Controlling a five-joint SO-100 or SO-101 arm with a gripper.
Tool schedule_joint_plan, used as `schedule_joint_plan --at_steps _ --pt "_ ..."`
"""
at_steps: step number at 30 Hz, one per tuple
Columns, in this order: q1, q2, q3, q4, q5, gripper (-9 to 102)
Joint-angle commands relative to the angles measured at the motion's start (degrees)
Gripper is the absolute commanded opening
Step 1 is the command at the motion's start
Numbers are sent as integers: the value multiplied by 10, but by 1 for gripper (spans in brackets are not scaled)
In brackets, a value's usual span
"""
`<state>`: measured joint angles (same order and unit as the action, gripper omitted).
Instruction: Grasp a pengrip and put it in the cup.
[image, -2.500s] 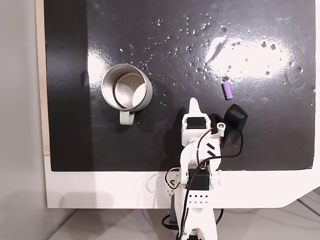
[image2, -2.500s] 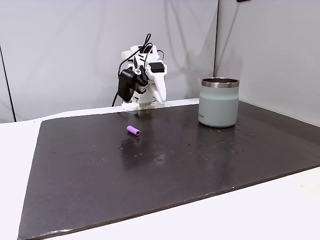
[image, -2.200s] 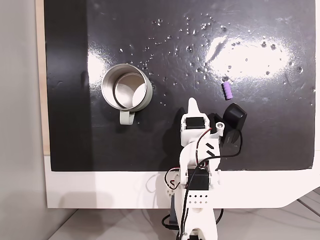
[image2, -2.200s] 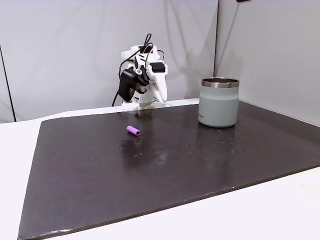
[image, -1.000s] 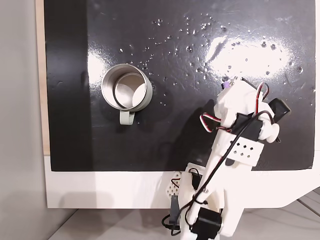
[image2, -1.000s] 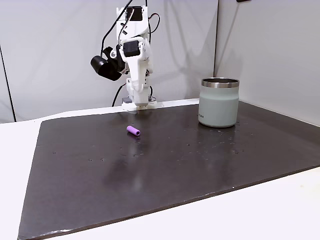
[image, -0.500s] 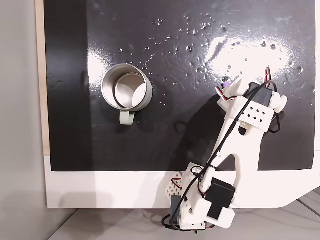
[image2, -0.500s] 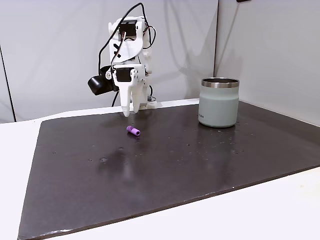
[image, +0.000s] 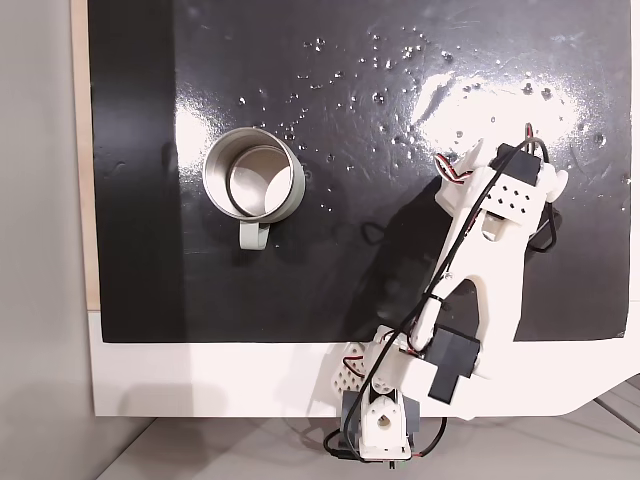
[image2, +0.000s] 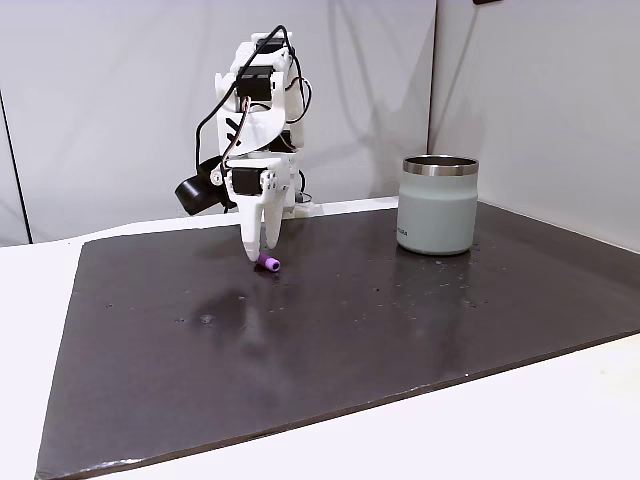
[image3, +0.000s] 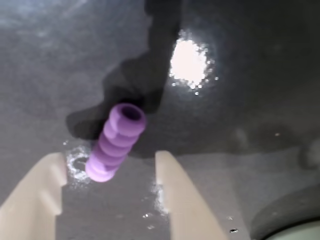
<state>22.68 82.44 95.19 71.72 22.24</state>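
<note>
Pincer: my pincer (image2: 262, 250) points straight down just over the tabletop (image2: 400, 320); in the wrist view its two pale fingers (image3: 182, 200) stand apart, open, gripping nothing (image3: 107, 195).
Pengrip: the purple ribbed pengrip (image3: 115, 142) lies on the tabletop just ahead of my fingertips, its near end reaching into the gap close to the left finger in the wrist view; I cannot tell whether it touches that finger. In a fixed view it lies right at my fingertips (image2: 268, 263).
Cup: the silvery cup (image2: 437, 204) stands upright, well apart from my pincer, to its right in that fixed view; from above, its open mouth (image: 254, 180) lies well to the left of my pincer, the handle toward my base.
Arm: my white arm (image: 480, 270) reaches out over the dark tabletop in a fixed view.
</note>
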Motion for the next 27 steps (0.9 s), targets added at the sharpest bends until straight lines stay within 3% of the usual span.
schedule_joint_plan --at_steps 1,21,27 --pt "1 -10 -39 -4 -2 17" --pt "13 -57 -60 -29 -18 1" --pt "11 -18 -59 -14 -19 0"
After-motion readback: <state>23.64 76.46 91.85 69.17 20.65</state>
